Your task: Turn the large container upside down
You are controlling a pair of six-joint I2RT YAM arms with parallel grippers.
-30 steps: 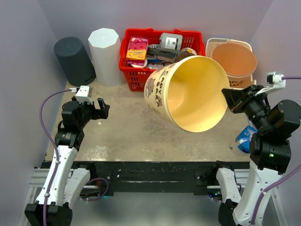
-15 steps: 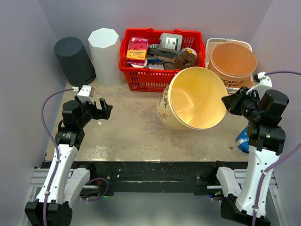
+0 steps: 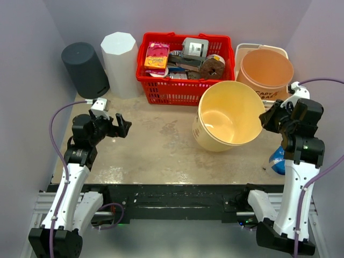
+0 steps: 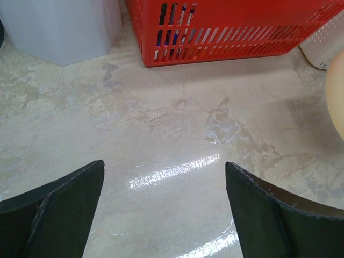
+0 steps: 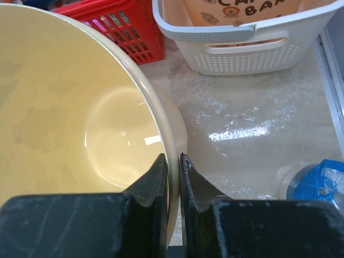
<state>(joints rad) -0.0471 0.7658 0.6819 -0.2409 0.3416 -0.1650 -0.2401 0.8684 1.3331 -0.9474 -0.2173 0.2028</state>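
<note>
The large container point(image 3: 228, 115) is a cream-yellow paper bucket at the right centre of the table, its mouth facing up and slightly toward the camera, its base near the tabletop. My right gripper point(image 3: 264, 119) is shut on its right rim; in the right wrist view the rim wall point(image 5: 173, 145) sits pinched between the two black fingers point(image 5: 155, 177), with the bucket's inside point(image 5: 64, 107) to the left. My left gripper point(image 3: 122, 126) hangs open over bare table at the left, holding nothing; its wide-apart fingers point(image 4: 59, 199) frame glossy tabletop.
Along the back stand a dark cylinder point(image 3: 85, 69), a white container point(image 3: 121, 63), a red basket point(image 3: 183, 67) of packets, and a white basket point(image 3: 250, 51) holding an orange bucket point(image 3: 267, 69). A blue item point(image 3: 279, 159) lies by the right arm.
The right gripper has rotated the container from lying on its side, mouth toward the camera, to nearly upright, and lowered it to the right. The left gripper has barely moved.
</note>
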